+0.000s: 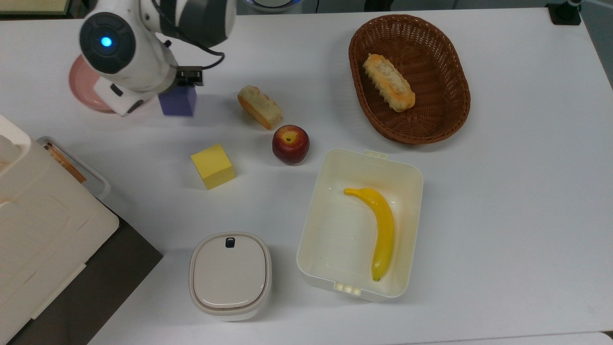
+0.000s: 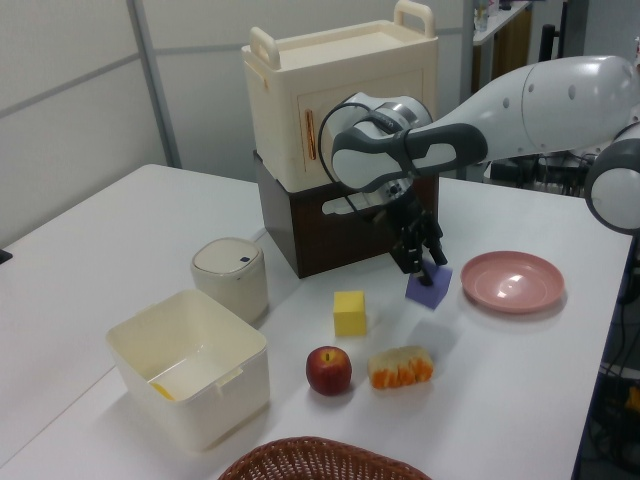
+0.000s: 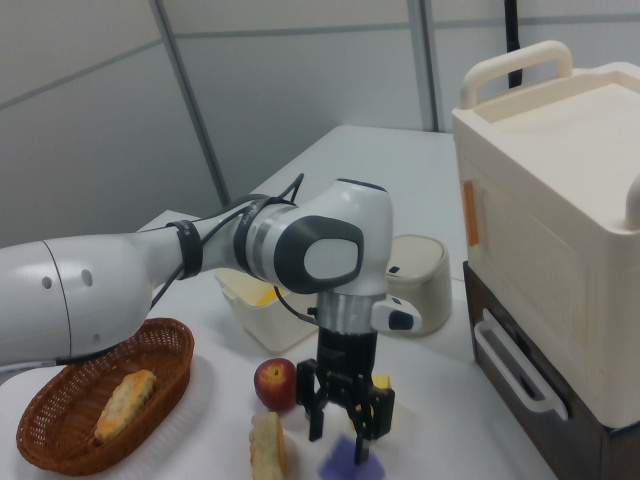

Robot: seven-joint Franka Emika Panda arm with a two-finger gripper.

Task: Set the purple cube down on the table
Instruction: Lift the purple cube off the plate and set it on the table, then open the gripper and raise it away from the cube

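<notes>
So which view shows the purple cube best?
The left view: the purple cube falls tilted from the opening pincer, above the table. In the top view the arm overlaps it; the right view cuts it off.

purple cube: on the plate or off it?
Off. The purple cube falls tilted from the opening tool, beside the pink plate, which lies bare. Whether it touches the table: not yet.

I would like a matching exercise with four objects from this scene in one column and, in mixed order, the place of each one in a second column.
Things:
1. banana
2. long bread roll
3. purple cube
4. yellow cube

Places:
A. in the brown wicker basket
B. falling just below the open gripper
C. in the white open box
D. standing on the table

Pairs: 1-C, 2-A, 3-B, 4-D
</notes>
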